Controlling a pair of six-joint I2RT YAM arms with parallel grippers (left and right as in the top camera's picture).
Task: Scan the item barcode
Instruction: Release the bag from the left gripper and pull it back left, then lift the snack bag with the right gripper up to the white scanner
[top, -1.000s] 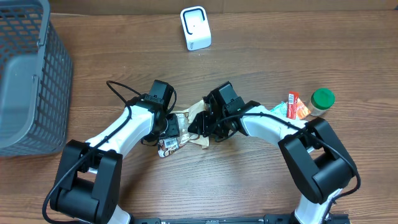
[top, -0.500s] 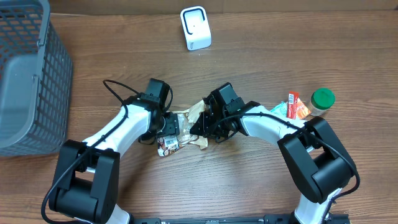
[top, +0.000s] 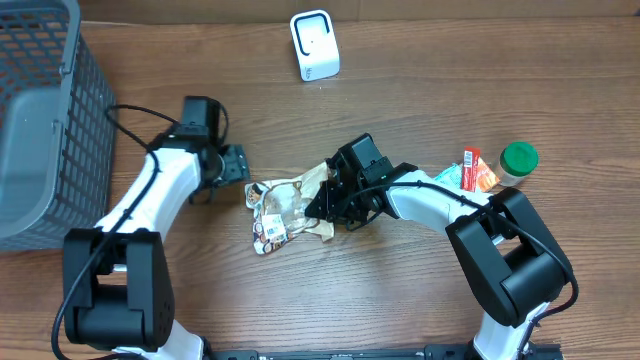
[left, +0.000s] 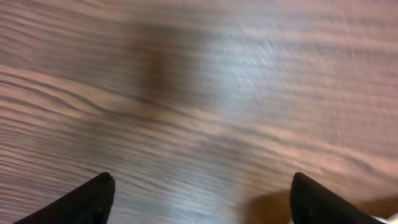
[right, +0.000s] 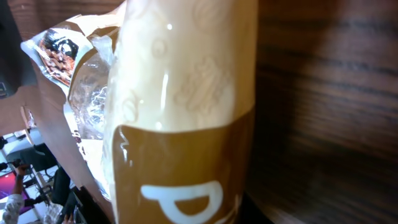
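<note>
At the far left of the brown wooden worktop (top: 400, 300) we see a grey plastic mesh basket (top: 40, 110). To its right, the left fingers (top: 238, 166) hang over bare wood. They are spread wide and hold nothing. The crumpled beige-and-brown snack packet (top: 283, 207) lies near them, not touching, in the middle of the worktop. The right fingers (top: 322, 203) are closed on the right edge of this packet. Behind, near the far edge, stands a small white box-shaped scanner (top: 315, 45). At the right, a small red carton (top: 470, 166) and a jar with a green lid (top: 518, 159) stand close together.
</note>
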